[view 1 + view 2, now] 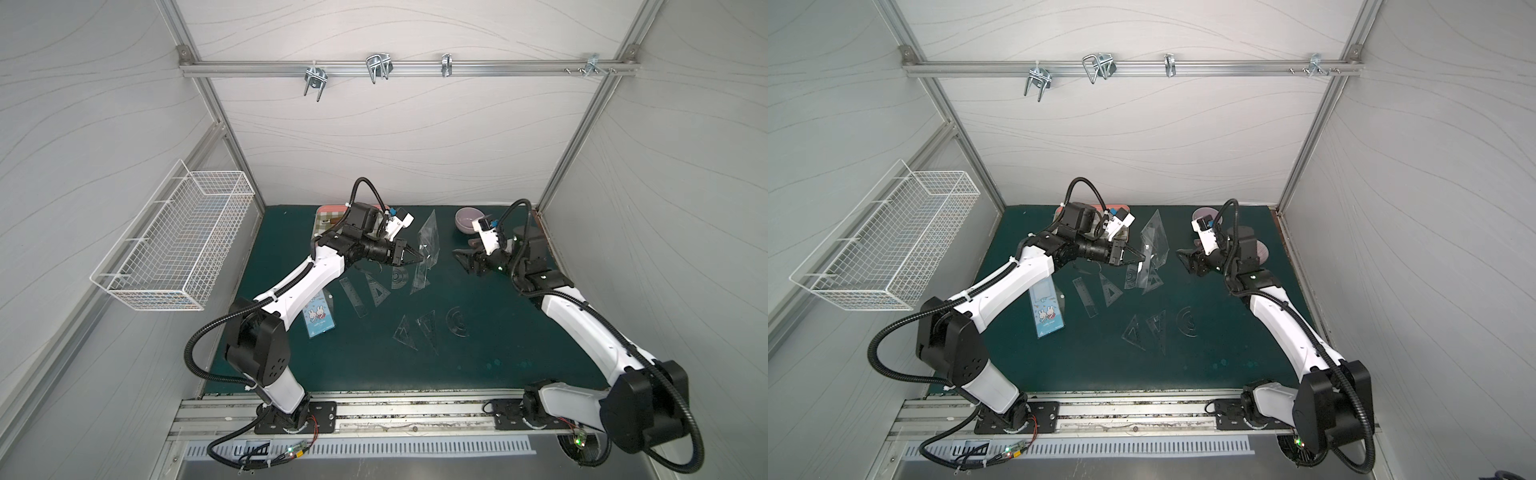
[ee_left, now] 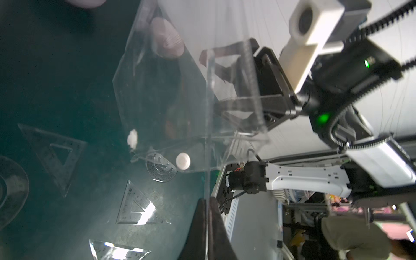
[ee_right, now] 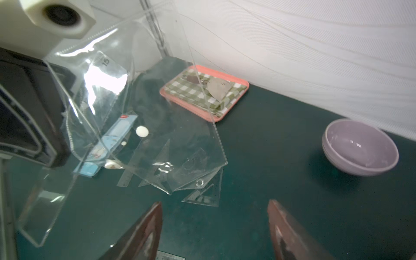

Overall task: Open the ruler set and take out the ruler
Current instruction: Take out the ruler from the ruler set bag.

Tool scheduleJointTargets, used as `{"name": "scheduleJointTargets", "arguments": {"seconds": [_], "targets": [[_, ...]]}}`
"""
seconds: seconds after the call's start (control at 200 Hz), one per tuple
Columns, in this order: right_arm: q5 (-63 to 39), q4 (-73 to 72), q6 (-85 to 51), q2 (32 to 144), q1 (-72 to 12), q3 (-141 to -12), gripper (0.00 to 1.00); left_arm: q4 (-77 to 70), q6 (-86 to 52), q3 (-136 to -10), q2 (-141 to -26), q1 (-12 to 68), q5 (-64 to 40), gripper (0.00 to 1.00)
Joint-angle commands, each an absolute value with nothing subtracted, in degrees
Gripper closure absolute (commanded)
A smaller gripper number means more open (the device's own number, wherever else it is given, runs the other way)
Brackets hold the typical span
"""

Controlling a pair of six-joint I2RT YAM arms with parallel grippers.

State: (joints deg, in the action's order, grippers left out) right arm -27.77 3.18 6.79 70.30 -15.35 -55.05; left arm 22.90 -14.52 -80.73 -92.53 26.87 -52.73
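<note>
The left end effector (image 1: 420, 260) grasps the clear pouch (image 1: 430, 237) above the desk (image 1: 478, 345); the right end effector (image 1: 462, 262) is released.

The left hand (image 1: 1140, 261) pinched the clear pouch (image 1: 1155, 237) above the desk's (image 1: 1225, 365) middle; the right hand (image 1: 1182, 261) hung just beside it, fingers spread.

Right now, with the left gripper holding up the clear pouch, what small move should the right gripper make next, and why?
Probably ease the right gripper toward the clear pouch, aiming for the ruler marked 15 inside. The left gripper is shut on the pouch, holding it up; the right gripper stands open, clear of it.
</note>
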Motion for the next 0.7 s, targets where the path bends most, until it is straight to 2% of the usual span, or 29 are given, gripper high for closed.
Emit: {"name": "scheduleJointTargets", "arguments": {"seconds": [0.0, 0.175, 0.36, 0.505, 0.585, 0.695], "targets": [[-42.5, 8.9, 13.8, 72.6, -12.8, -60.5, 0.25, 20.6, -2.0, -78.4, -87.8, 26.6, -55.7, 1.0], [-49.3, 18.8, 21.1, 78.4, -11.6, -71.8, 0.25, 26.3, 8.7, -78.7, -86.7, 26.6, -55.6, 1.0], [-61.1, 26.3, 26.3, 84.7, -8.4, -82.1, 0.26, 30.9, 17.1, -79.7, -87.9, 26.6, -58.8, 1.0], [-68.8, 34.3, 30.4, 89.1, -6.9, -89.6, 0.28, 31.8, 18.4, -80.3, -88.5, 26.6, -58.6, 1.0], [-70.6, 39.1, 32.7, 90.9, -6.9, -92.5, 0.28, 31.9, 18.5, -80.8, -88.8, 26.7, -58.6, 1.0], [-70.8, 38.8, 32.4, 91.1, -7.5, -92.5, 0.28, 31.7, 18.3, -81.3, -88.8, 26.7, -59.2, 1.0]]}}
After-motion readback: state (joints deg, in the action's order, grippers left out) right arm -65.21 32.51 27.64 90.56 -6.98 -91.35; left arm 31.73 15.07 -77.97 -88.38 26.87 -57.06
